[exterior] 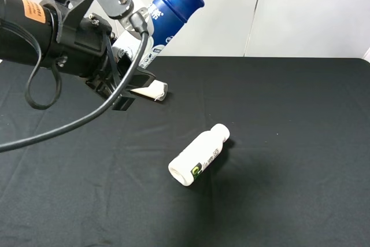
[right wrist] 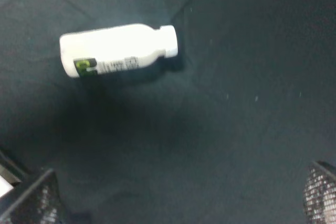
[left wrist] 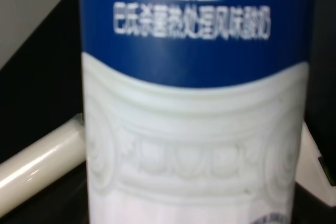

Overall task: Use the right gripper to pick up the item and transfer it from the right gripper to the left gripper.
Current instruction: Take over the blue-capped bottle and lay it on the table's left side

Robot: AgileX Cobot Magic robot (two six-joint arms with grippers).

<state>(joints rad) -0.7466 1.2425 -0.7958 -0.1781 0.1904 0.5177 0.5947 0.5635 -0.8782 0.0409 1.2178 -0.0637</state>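
Item (exterior: 173, 10): left gripper (exterior: 139, 76) is clamping it aloft (cap uppermost, tilted). Right gripper (right wrist: 177, 196): is hanging spread, seemingly empty. White bottle (exterior: 199, 155): is lying on black cloth (exterior: 289, 143).

exterior: bright, sharp | left wrist: item (left wrist: 194, 103) blurred | right wrist: dim

White Chinese print on the item (left wrist: 194, 40) reads 巴氏杀菌热处理风味酸奶 — lettering on the white bottle (exterior: 199, 155) is illegible.
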